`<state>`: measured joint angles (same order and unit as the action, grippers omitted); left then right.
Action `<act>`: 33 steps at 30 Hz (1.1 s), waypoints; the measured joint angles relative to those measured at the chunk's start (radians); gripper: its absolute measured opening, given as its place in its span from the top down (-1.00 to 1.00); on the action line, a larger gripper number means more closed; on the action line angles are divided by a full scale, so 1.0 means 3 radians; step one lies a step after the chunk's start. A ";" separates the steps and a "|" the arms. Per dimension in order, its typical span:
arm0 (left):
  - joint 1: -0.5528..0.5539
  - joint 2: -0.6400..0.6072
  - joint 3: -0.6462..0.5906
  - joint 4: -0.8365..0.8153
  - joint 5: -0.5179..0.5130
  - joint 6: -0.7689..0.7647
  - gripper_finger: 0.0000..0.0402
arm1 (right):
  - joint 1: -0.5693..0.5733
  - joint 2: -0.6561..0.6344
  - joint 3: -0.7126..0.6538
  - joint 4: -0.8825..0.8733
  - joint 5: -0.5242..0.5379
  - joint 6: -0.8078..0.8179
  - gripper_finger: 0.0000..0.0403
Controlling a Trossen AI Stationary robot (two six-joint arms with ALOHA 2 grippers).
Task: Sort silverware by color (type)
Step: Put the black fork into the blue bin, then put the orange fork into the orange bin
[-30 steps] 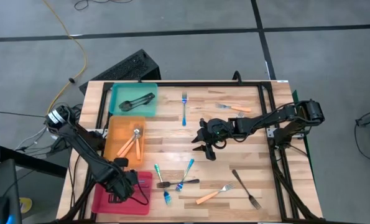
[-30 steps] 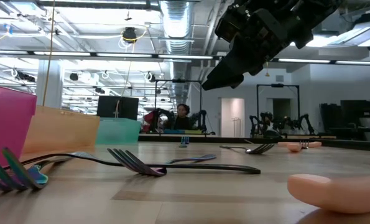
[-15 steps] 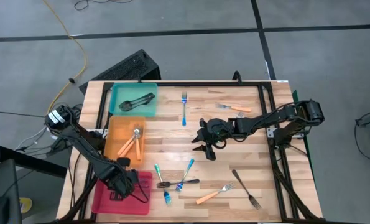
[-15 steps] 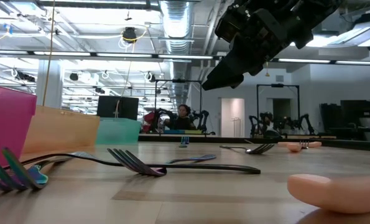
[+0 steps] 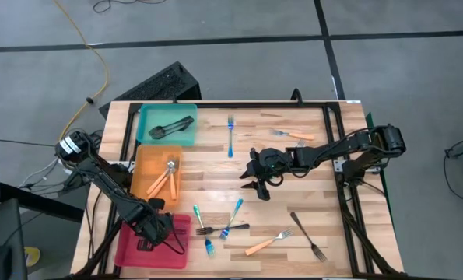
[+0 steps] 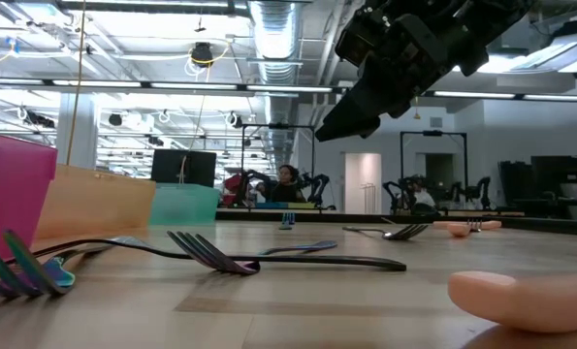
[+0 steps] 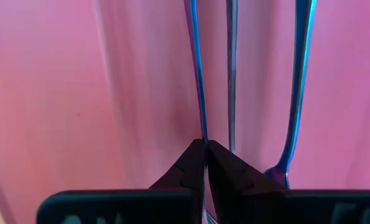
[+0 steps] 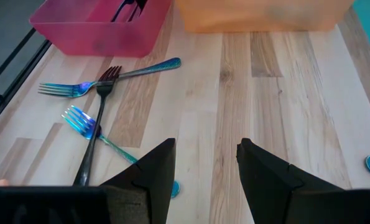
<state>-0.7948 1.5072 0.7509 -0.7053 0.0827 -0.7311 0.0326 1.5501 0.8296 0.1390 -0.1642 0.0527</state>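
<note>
Across the wooden table [image 5: 215, 183] forks [image 5: 225, 227] lie scattered beside the pink tray [image 5: 126, 247], where my left gripper [image 5: 155, 227] sits pinched shut, while my right gripper [image 8: 200, 165], fingers parted and empty, should descend squarely over one fork.

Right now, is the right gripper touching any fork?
Apart. The right wrist view shows the right gripper open over bare wood, the dark fork lying off to one side.

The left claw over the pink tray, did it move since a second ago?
Yes, a little. The left claw has come down lower, staying over the pink plastic tray.
</note>
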 joint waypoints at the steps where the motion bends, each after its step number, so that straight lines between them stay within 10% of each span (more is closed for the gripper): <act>1: 0.0000 0.0001 -0.0001 0.0006 0.0003 0.0011 1.00 | 0.0000 0.0000 0.0000 -0.0001 0.0000 0.0000 0.05; 22: 0.0018 0.0015 0.0122 -0.0084 0.0054 -0.0084 0.31 | 0.0000 0.0001 0.0000 -0.0017 -0.0062 0.0002 0.05; 33: 0.0018 0.0015 0.0466 -0.0494 0.0149 -0.0173 0.29 | 0.0000 0.0001 0.0000 -0.0017 -0.0071 0.0002 0.05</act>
<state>-0.7895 1.5116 0.8906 -0.8536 0.1272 -0.7830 0.0326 1.5505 0.8295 0.1341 -0.1856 0.0532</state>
